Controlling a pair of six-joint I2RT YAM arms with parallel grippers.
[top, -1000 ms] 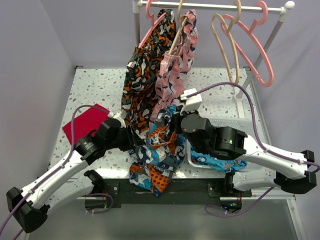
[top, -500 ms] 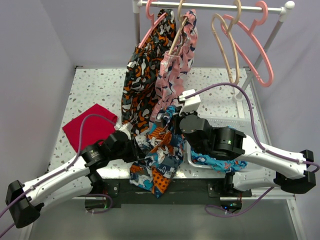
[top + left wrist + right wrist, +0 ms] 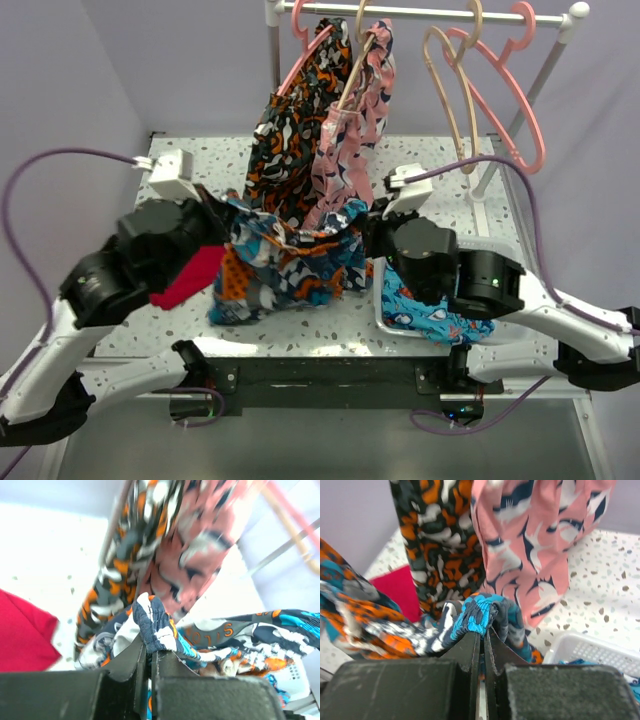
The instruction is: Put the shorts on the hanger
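I have both grippers clamped tight on the shorts (image 3: pixel 290 262). The left gripper (image 3: pixel 148 649) pinches one bunched edge and the right gripper (image 3: pixel 482 632) pinches another, so the fabric hangs spread between them above the table (image 3: pixel 180 180), just in front of the garments on the rail. The hanger (image 3: pixel 445 90) hangs on the rail up to the right, well apart from the shorts. The white basket (image 3: pixel 570 647) under my right arm holds turquoise shorts (image 3: pixel 420 315).
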